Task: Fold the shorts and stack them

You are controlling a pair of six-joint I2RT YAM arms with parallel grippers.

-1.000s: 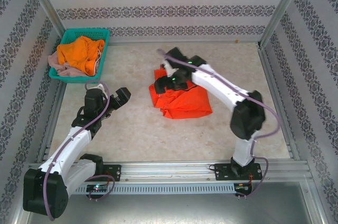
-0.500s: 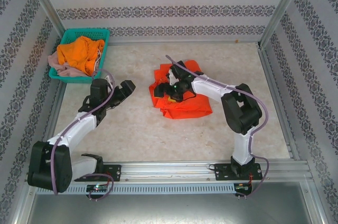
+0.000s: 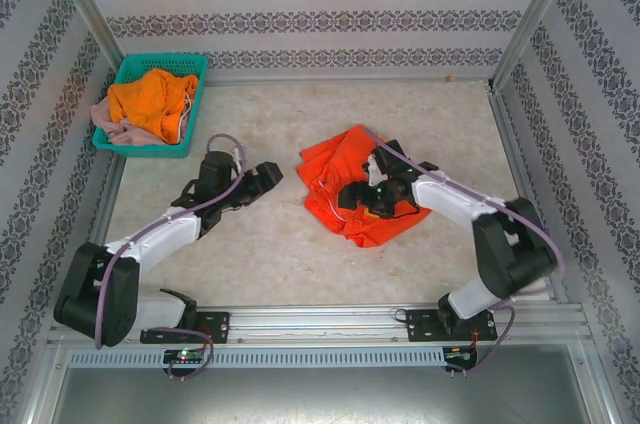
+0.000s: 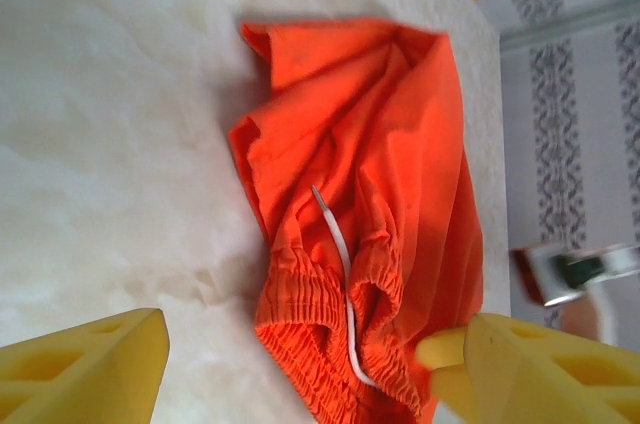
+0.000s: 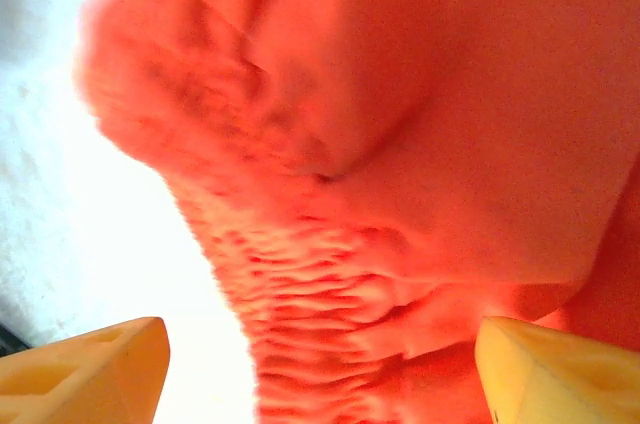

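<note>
- The red-orange shorts [image 3: 352, 184] lie in a rumpled heap mid-table, not flat and not yet folded; the bright orange shorts [image 3: 150, 99] and the dusty pink shorts [image 3: 105, 122] sit in the teal basket [image 3: 140, 149] at the far left corner, so I judge the task to be at an early stage
- The right gripper [image 3: 358, 198] sits low on the near part of the heap with its jaws spread wide; its wrist view has the gathered waistband [image 5: 300, 274] pressed right up close between the yellow fingers [image 5: 90, 369], nothing pinched
- The left gripper [image 3: 268, 176] hovers over bare table [image 3: 260, 244], just left of the cloth and apart from it, jaws likewise released and aimed at the heap
- Risk: if the right jaws close where they are, they may take a thick wad of elastic and several layers at once, so a pull would drag the whole bundle rather than spread it
- Risk: the white drawstring [image 4: 340, 254] lies loose across the waistband opening; a finger catching it would tug the band askew or pull the cord out
- Risk: the left gripper coming in low could plough the near edge and bunch the cloth further, since the fabric slides easily on the smooth top
- Risk: both arms converge on one small heap, so wrists or cables could knock together if they close in at once
- Risk: any fold made on a crumpled lie will come out lopsided and make a poor base for a stack
</note>
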